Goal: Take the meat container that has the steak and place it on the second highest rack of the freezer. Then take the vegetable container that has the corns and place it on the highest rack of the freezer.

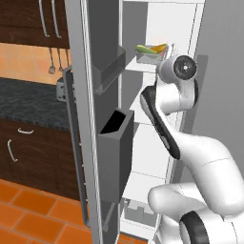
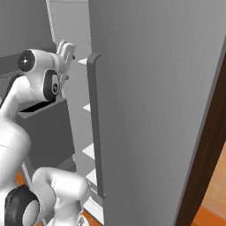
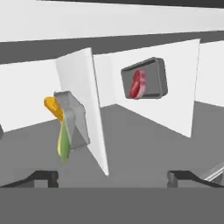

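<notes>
the jaws stand wide apart and hold nothing; the gripper [image 3: 113, 176] faces the white inside of the freezer [image 2: 154, 110]. the vegetable container [image 3: 72, 120] with the corns [image 3: 64, 139] sits on one shelf [image 3: 84, 105], the meat container [image 3: 145, 78] with its steak [image 3: 137, 84] on the next. the corn tray looks near the shelf's front, so a careless pull-back could clip it off.

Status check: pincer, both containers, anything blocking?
Pincer open, empty. Vegetable container with corns on its freezer rack; meat container on the neighbouring rack, steak inside. Nothing blocking.
</notes>
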